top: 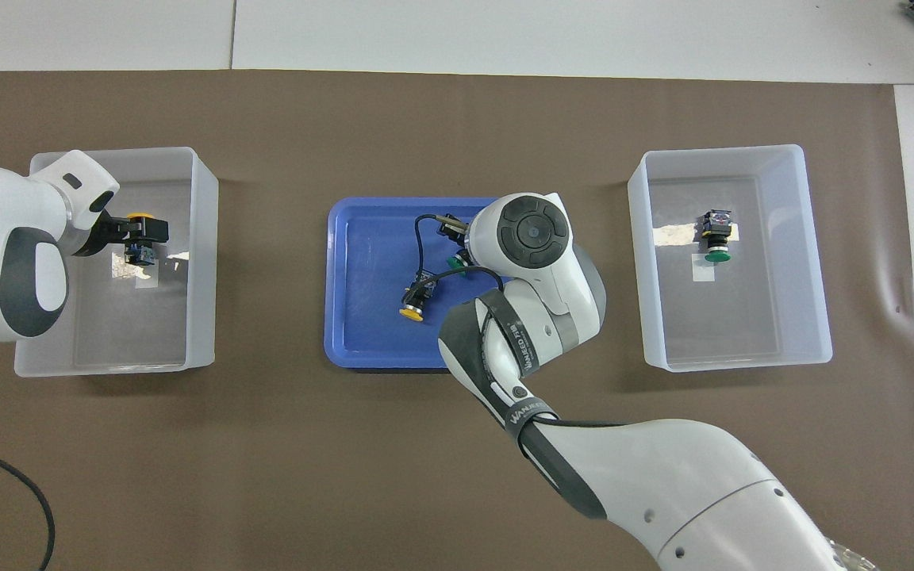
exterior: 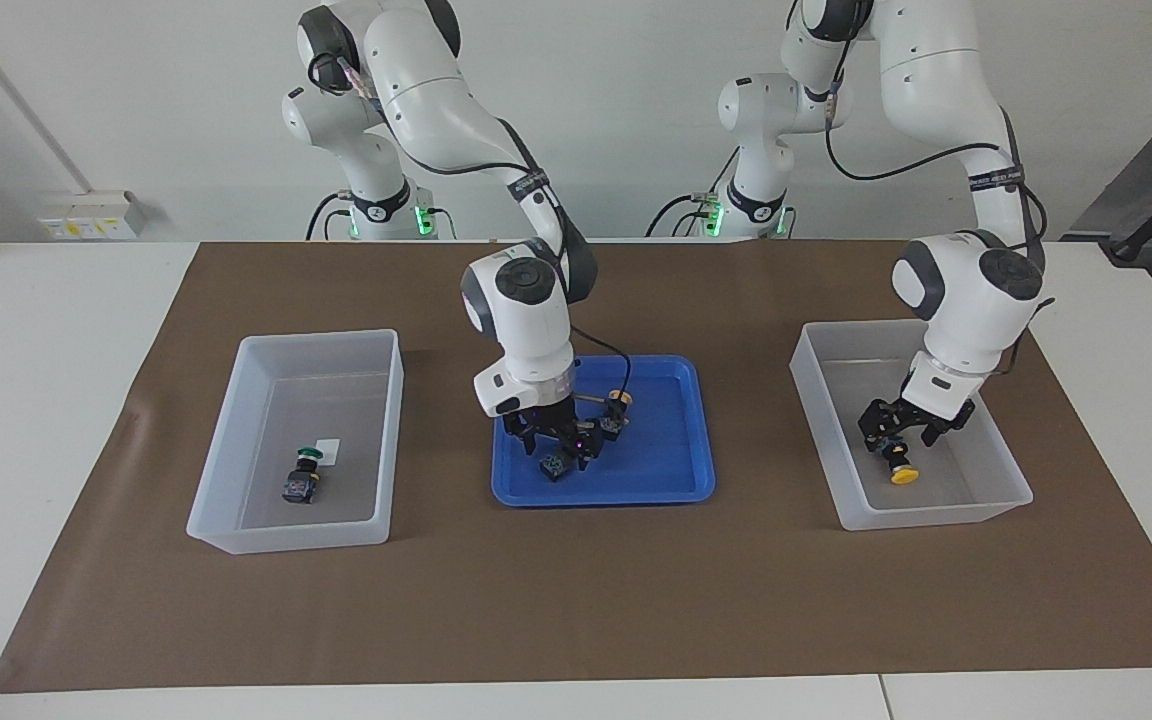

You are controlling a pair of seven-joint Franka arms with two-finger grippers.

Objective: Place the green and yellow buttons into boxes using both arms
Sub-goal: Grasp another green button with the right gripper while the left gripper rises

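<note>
Holding: nothing; a yellow button (exterior: 900, 468) has just been let go by the left gripper (exterior: 894, 440), low inside the box (exterior: 1006, 480) at the left arm's end of the table.
Left box spot: on the overhead view's clock face, this box (top: 203, 238) is seen at 9 o'clock from the blue tray (top: 346, 317).
Right gripper: the right gripper (exterior: 554, 445) is down in the blue tray (exterior: 681, 480), over the buttons there; its claw is spread wide.
Tray buttons: a second yellow button (top: 412, 305) is seen lying in the tray, and a bit of a green cap (top: 454, 262) is seen at the edge of the right arm's wrist. A dark button body (exterior: 552, 466) is seen under the right gripper.
Green button: one green button (top: 716, 238) is lying in the other box (top: 818, 262), at 3 o'clock from the tray on that same clock face, toward the right arm's end.
Mat: a brown mat (exterior: 576, 600) is spread under both boxes and the tray.
</note>
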